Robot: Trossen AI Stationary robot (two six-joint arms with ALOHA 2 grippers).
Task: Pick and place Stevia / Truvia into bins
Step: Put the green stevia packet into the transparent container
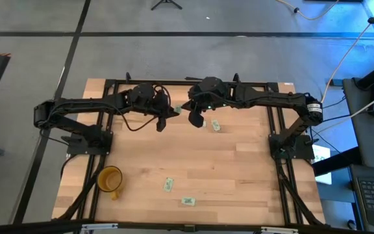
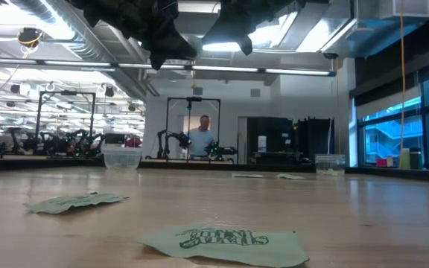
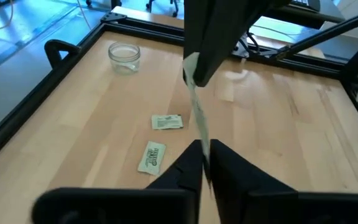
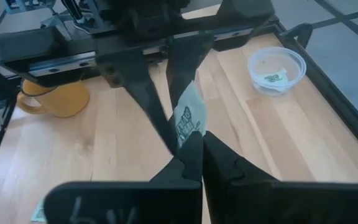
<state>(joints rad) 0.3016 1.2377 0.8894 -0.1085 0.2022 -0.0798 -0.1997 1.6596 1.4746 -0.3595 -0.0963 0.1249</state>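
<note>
Passing a sachet [image 4: 188, 118] mid-air, both the left gripper [image 4: 166, 134] and right gripper [image 4: 199, 144] clamped on it | one sachet binned in the cloudy cup [image 4: 277, 70] | four loose on the table [image 1: 239, 175].

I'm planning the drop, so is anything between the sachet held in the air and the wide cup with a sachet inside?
Nothing visible: only bare table lies between the sachet and the cup. But the right gripper and left gripper both pinch that sachet.

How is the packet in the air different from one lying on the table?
The held packet stands on edge in the air; the flat packet lies on the table. Left gripper and right gripper pinch the held packet; nothing touches the flat packet. Both are whitish with green print.
</note>
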